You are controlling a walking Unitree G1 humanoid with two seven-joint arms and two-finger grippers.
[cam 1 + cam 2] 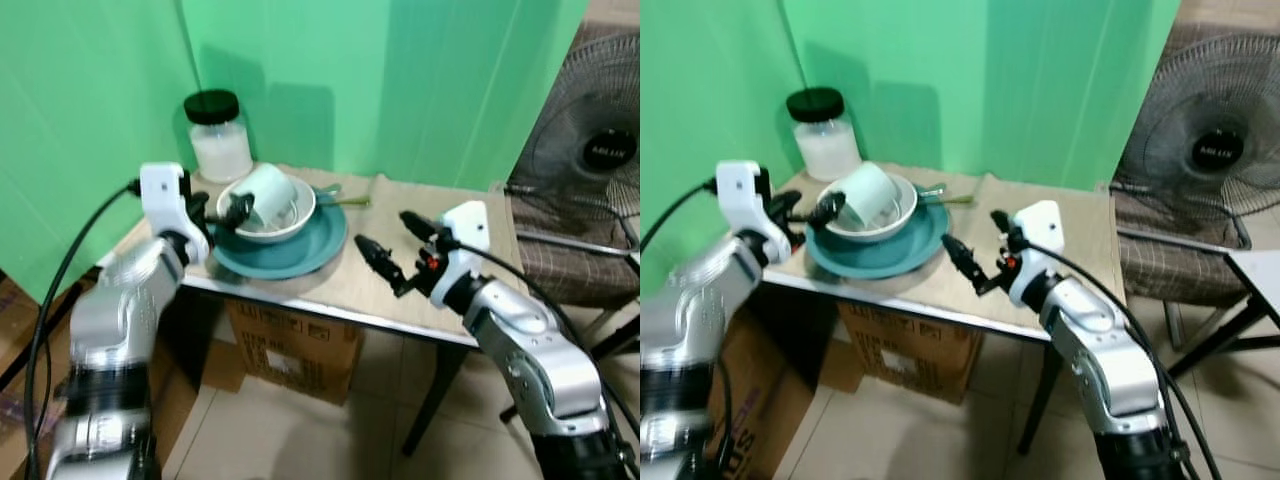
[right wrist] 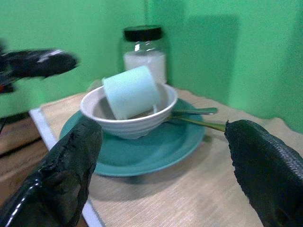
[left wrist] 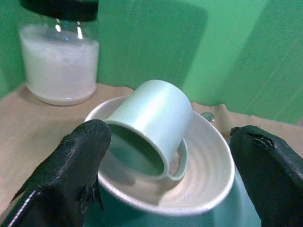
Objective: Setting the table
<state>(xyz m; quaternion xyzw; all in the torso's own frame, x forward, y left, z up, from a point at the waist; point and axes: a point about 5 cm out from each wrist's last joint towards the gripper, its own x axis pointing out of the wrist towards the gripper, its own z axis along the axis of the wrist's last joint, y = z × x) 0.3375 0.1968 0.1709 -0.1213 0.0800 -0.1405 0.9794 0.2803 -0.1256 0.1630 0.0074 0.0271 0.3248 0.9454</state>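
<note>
Table (image 1: 400, 290) with a tan top stands against green walls, a fan (image 1: 590, 150) beside it and a cardboard box (image 1: 290, 350) beneath. On the table a teal plate (image 1: 300, 255) carries a white bowl (image 1: 285, 225), where a pale green mug (image 1: 262, 190) lies tipped on its side. Behind the plate stands a black-lidded jar (image 1: 218, 135) of white powder. The left gripper (image 1: 222, 212), fingers apart, is at the bowl's rim by the mug's mouth. The right gripper (image 1: 392, 250), fingers apart, hovers beside the plate.

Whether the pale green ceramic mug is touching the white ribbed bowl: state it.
Touching. In the left wrist view the pale green mug lies tipped on its side inside the white ribbed bowl, resting against its inner wall.
</note>
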